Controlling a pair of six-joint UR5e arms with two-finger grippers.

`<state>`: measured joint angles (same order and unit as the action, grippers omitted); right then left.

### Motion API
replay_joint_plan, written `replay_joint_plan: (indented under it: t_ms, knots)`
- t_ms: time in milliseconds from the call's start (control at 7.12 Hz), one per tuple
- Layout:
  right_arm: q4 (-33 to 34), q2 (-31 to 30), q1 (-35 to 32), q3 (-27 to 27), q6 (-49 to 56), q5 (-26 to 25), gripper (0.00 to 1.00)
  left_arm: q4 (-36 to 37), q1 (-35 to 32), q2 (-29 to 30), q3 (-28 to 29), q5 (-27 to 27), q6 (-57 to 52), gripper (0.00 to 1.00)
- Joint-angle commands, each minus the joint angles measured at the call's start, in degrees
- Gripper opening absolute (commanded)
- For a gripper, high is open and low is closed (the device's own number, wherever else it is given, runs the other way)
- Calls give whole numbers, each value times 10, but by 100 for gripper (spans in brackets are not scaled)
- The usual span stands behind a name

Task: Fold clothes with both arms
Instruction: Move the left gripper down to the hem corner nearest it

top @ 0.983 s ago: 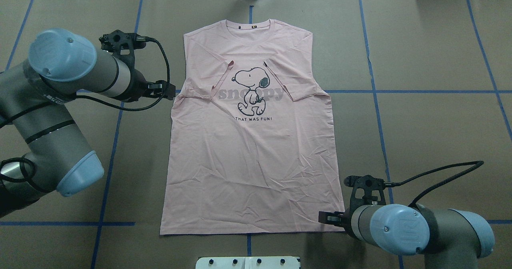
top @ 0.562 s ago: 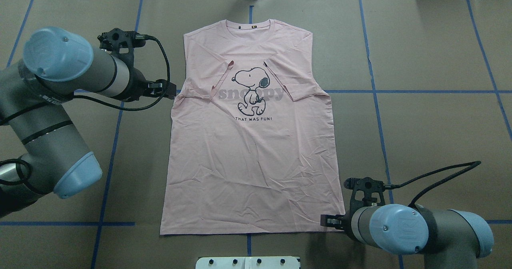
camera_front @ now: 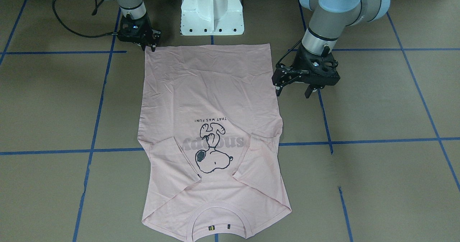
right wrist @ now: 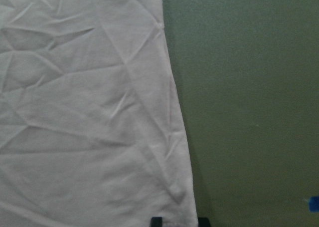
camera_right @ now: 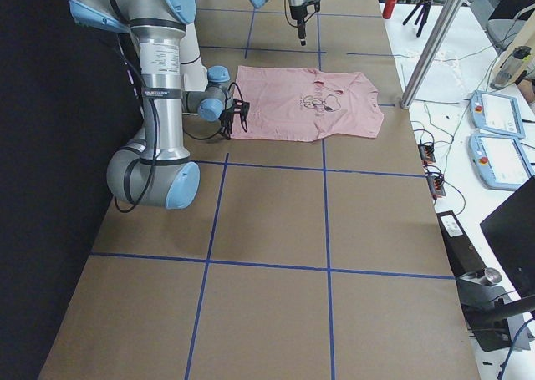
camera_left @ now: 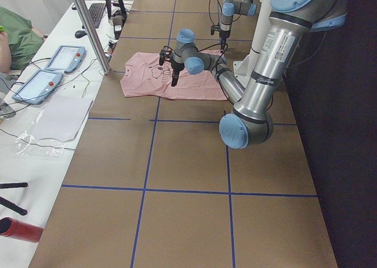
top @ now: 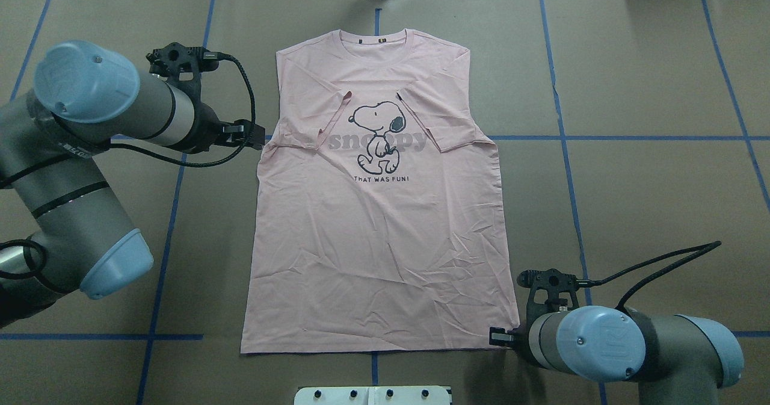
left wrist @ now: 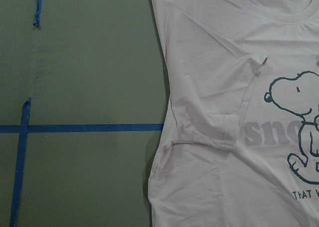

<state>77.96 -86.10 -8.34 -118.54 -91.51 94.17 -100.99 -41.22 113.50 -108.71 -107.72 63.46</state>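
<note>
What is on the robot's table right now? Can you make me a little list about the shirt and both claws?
shirt: pink, lying flat, Snoopy picture up
sleeves: both folded in over the chest
collar: at the far end from the robot
left claw: open, empty, beside the shirt's side edge
right claw: closing, at the hem corner nearest the robot
table: brown, with blue tape lines
</note>
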Motion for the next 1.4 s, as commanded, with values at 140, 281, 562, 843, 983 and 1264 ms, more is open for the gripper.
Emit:
replay_joint_plan:
  t_ms: [140,281,562,843,983,1264]
  knots:
    - [0,1,-1,-4,-2,-7,0,-1,0,1,5,0,1,100]
    - [0,2,-4,-5,-1,-2,0,-1,0,0,8,-1,4,100]
    - [-1,1,-11,-17,-1,0,0,-8,15,-24,-7,-58,159,100]
    - [-1,-3,-32,-27,12,9,0,-4,152,-84,-78,33,318,100]
    - [-1,1,-37,-30,21,18,0,-2,204,-92,-82,65,383,100]
    - [-2,6,-36,-30,21,19,0,0,281,-107,-83,113,464,98]
